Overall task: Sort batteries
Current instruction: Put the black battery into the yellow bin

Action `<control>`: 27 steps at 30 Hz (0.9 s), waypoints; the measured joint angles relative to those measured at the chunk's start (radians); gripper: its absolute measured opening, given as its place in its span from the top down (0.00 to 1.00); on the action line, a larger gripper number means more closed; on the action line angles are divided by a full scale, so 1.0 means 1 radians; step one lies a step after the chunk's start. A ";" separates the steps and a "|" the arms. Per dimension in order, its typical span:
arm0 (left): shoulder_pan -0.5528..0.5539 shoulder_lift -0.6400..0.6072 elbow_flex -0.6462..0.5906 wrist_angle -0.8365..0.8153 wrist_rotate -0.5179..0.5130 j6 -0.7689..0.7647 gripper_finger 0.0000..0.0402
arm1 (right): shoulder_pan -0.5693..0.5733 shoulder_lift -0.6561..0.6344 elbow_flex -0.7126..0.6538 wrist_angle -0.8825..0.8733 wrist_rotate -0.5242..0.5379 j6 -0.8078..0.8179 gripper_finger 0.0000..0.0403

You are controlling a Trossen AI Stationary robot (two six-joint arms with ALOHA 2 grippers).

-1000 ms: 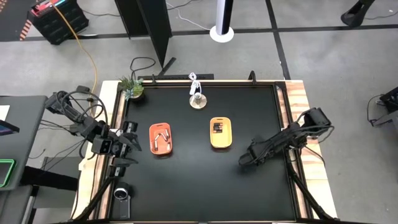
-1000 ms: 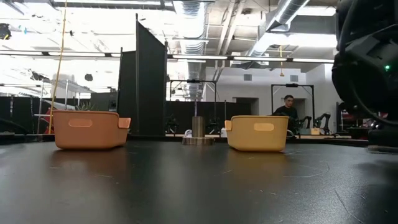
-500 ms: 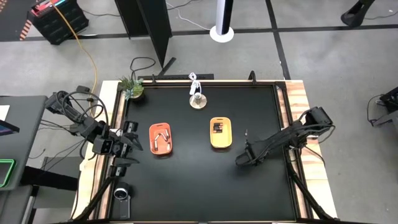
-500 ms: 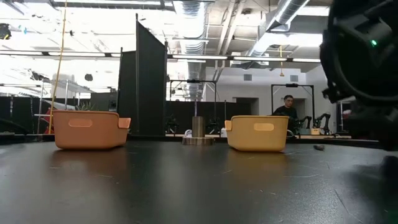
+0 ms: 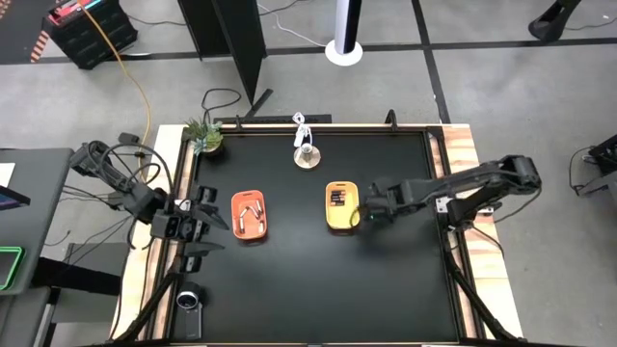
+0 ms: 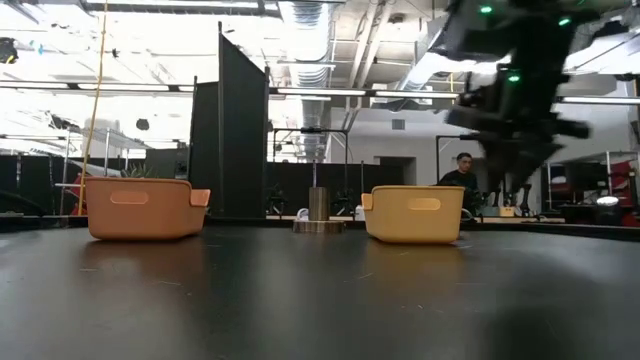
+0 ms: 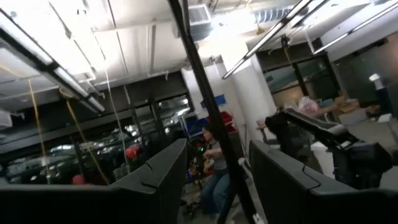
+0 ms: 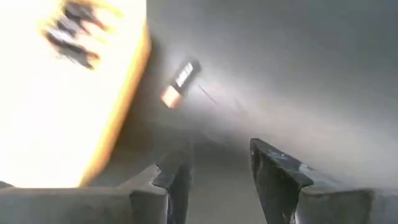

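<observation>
An orange tray (image 5: 250, 214) holds whitish batteries (image 5: 252, 208). To its right, a yellow tray (image 5: 341, 205) holds dark batteries (image 5: 336, 198); both rest flat on the black table. My right gripper (image 5: 364, 214) hovers above the table just right of the yellow tray (image 8: 68, 93). It points steeply down, open, with nothing between its fingers (image 8: 217, 162). One loose dark battery (image 8: 180, 79) with an orange end lies on the table beside the yellow tray's wall. My left gripper (image 5: 207, 224) waits open at the table's left edge, tipped upward toward the room (image 7: 214, 162).
A small plant (image 5: 202, 135) stands at the far left corner. A metal post on a round base (image 5: 307, 154) stands at the far middle. Wooden rails (image 5: 461, 164) border the table. A person (image 6: 463, 175) sits in the room beyond.
My right gripper has risen from the table's near right area and swung toward the far edge and the yellow tray, tipping and rolling as it went. Its fingers kept the same gap. The trays have not moved.
</observation>
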 joint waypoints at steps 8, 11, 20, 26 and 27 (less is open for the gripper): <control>0.000 -0.001 0.000 -0.067 -0.081 -0.037 0.58 | -0.166 0.048 -0.011 0.238 -0.009 -0.147 0.56; 0.000 -0.012 0.000 -0.098 -0.093 -0.051 0.58 | -0.202 0.096 -0.011 0.238 -0.034 -0.146 0.56; 0.000 -0.037 0.000 -0.131 -0.105 -0.068 0.58 | -0.192 0.227 -0.011 0.392 -0.061 -0.169 0.56; 0.000 -0.037 0.000 -0.147 -0.115 -0.082 0.58 | -0.184 0.237 -0.011 0.413 -0.052 -0.171 0.56; 0.000 -0.037 0.000 -0.149 -0.115 -0.084 0.58 | -0.184 0.237 -0.011 0.421 -0.049 -0.171 0.56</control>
